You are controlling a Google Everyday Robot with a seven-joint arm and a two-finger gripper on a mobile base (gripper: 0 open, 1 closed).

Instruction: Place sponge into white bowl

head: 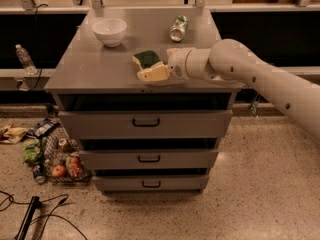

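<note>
The tool [149,74], cream-yellow at the end of the thick white arm [240,66], sits low over the front middle of the grey table [95,69], pointing left across the top. From this angle it reads as one pale wedge, but it is still well apart and not yet clamped on anything; I cannot tell whether it is starting to close.

The sponge [146,58] lies directly behind the tool's tip, on the far side from the camera, with its dark green scouring face up and a strip of pale foam showing at the left edge. The two look to be touching or just beside one another. The sponge still rests on the table and is not yet held by the tool. The low, level reach from the right suits taking a flat, soft thing from the side rather than from above.

The white bowl [109,30] stands upright near the back left of the table, well apart from the tool and sponge, open side up, with bare table between them. A silver-green drink can [178,28] lies on its side at the back, right of the bowl and outside that line.

The sponge is not yet in the bowl. The work left is probably to secure the grip, lift, and carry back-left over the rim.
</note>
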